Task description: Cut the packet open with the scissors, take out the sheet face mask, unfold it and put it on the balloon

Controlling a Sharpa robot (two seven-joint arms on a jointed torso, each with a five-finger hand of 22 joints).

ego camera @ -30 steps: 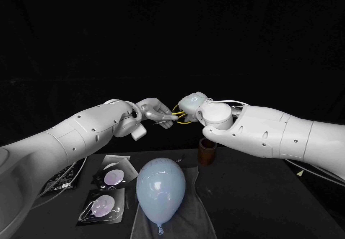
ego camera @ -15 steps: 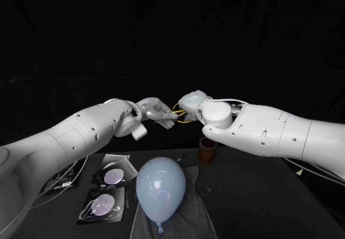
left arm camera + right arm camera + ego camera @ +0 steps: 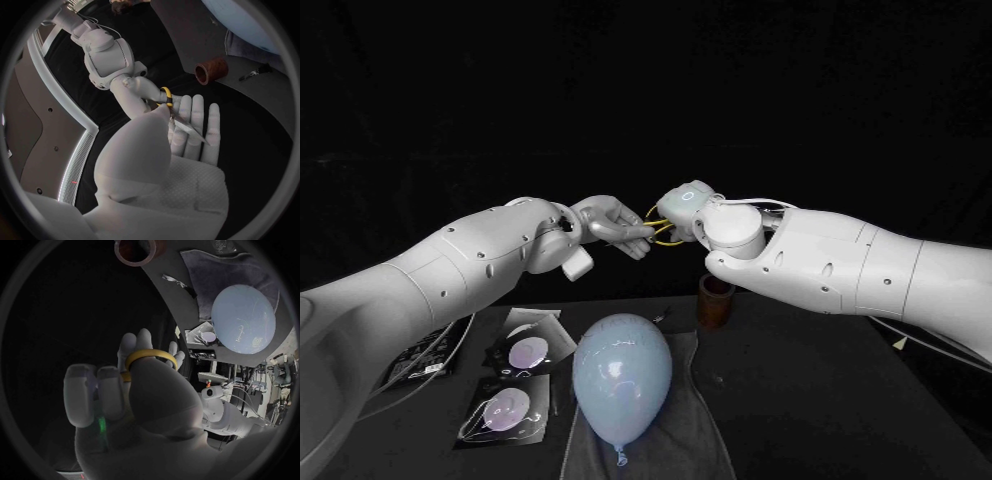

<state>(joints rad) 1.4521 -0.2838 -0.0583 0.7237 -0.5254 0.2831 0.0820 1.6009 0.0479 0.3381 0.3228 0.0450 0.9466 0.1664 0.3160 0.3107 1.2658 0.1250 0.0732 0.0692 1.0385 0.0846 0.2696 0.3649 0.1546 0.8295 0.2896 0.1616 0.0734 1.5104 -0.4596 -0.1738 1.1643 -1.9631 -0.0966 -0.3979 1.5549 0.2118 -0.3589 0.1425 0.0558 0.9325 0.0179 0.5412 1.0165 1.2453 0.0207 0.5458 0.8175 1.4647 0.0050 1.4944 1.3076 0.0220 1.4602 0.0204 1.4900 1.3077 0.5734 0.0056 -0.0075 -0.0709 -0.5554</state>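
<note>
**— Where are the scissors just now?**

— In both my hands. My right robot hand has a finger through one yellow loop of the scissors, and its other fingers are curled in. My left robot hand meets it from the other side. Its fingers are straight and side by side, the blades lie across them, and the thumb rests on top near the pivot. So both hold the one tool. The two hands are almost touching, raised well above the surface.

**— And the other things?**

— The balloon lies below my hands and well apart from them. It is pale blue, lengthwise, with its knot pointing toward me, and it rests on a grey cloth. To its left two packets lie flat, one behind the other. The nearer packet and the farther packet are both just beside the cloth, and each shows a pale oval on a dark face. Neither hand touches them.

**— Anything farther out?**

— A brown cup stands upright beyond the balloon, near the far edge, under my right wrist. The surface is black, and behind it the head view is dark.
</note>
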